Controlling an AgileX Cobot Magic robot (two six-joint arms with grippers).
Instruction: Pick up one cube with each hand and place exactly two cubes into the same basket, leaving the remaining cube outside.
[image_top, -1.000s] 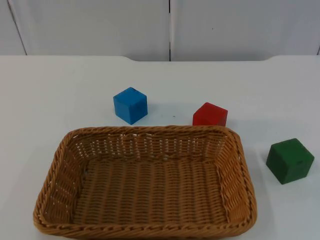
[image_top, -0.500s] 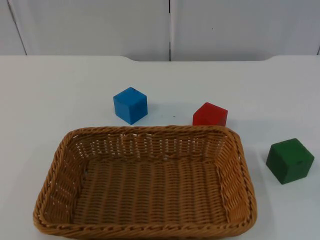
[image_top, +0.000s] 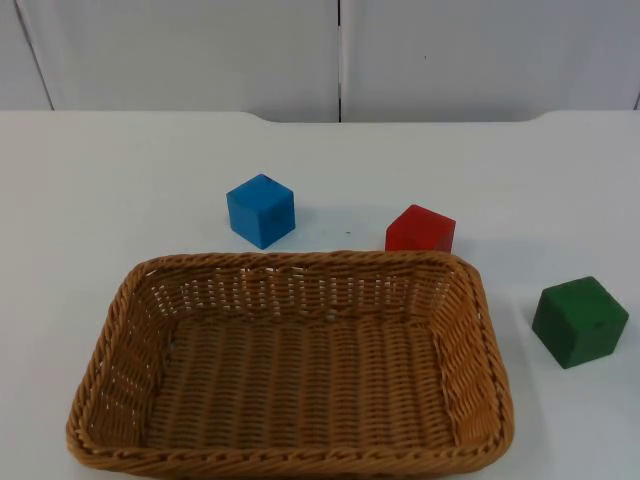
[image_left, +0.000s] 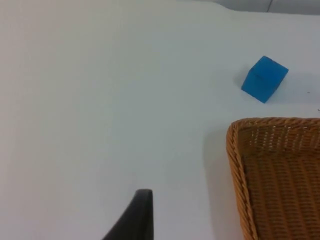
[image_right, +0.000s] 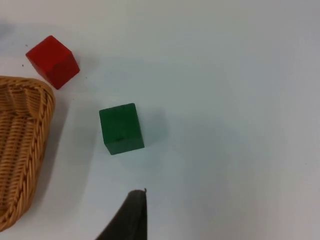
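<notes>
Nothing moved: blue cube (image_top: 261, 210), red cube (image_top: 420, 230), green cube (image_top: 579, 322) outside wicker basket (image_top: 110, 330).

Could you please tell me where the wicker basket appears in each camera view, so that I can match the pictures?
Top view: the wicker basket lies nearest the camera, with nothing inside it.
Left wrist view: one corner of it, close to the blue cube.
Right wrist view: one corner of it, next to the red cube and green cube.
Shared landmark: the basket's braided rim.
</notes>
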